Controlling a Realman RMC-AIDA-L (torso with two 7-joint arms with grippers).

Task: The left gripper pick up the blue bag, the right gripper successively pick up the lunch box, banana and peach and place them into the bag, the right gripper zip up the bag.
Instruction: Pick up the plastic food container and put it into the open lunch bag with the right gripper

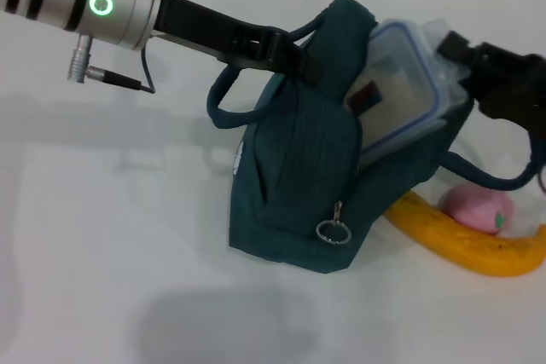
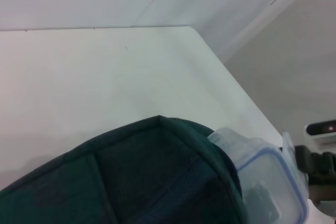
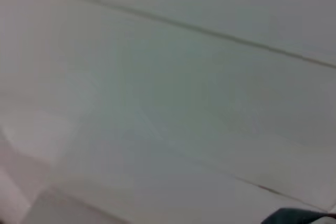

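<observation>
head view: the left gripper (image 1: 286, 53) is clamped on the rim of the blue bag (image 1: 299, 176), propping it up on the table (image 1: 111, 253). the right gripper (image 1: 467, 61) grips the lunch box (image 1: 401, 91), half inside the bag's mouth. the banana (image 1: 465, 240) and the peach (image 1: 478, 208) lie just beside the bag.

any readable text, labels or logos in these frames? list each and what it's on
No legible text in any view.
Red-and-white sticker on the lunch box: markings too blurred to read.
Small white patch on the blue bag: unreadable.
Green ring light on the left arm: a plain circle, no characters.
</observation>
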